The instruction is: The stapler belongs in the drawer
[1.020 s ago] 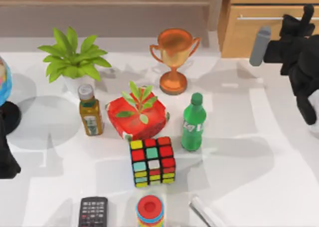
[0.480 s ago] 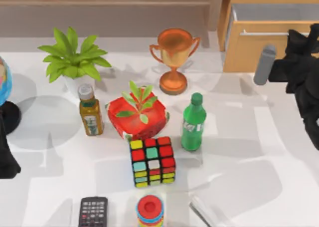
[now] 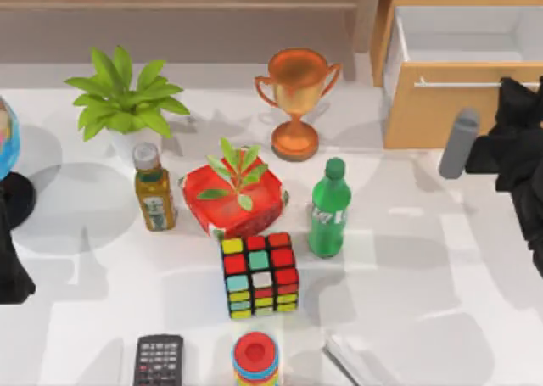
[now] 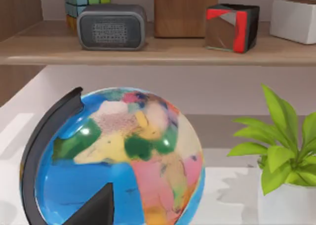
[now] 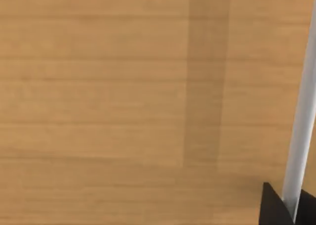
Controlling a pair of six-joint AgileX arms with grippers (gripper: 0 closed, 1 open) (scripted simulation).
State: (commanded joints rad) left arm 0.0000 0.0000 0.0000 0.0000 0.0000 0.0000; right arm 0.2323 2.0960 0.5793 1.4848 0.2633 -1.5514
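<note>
The drawer [image 3: 437, 114], light tan with a thin silver handle [image 3: 458, 84], stands pulled out at the back right, its white inside [image 3: 467, 38] showing. My right gripper [image 3: 516, 89] is at the handle's right end. In the right wrist view its dark fingertips [image 5: 295, 212] sit on either side of the silver bar [image 5: 302, 126], shut on it, against the wooden front [image 5: 98, 106]. The whitish-grey stapler [image 3: 346, 359] lies at the table's front edge, right of the stacked rings, partly cut off. My left arm [image 3: 10, 267] is parked at the left edge beside the globe [image 4: 118, 156].
Mid-table stand a copper trophy [image 3: 297, 102], a green bottle [image 3: 329, 208], a puzzle cube [image 3: 259, 274], a red box with a sprig [image 3: 236, 195], an olive bottle [image 3: 154, 191] and a potted plant [image 3: 123, 97]. A black keypad [image 3: 159, 360] and stacked rings [image 3: 255, 358] lie at the front.
The drawer has slid out toward the table's front, exposing its white inside. My right gripper moved the same way with the handle. The left arm has not moved.
</note>
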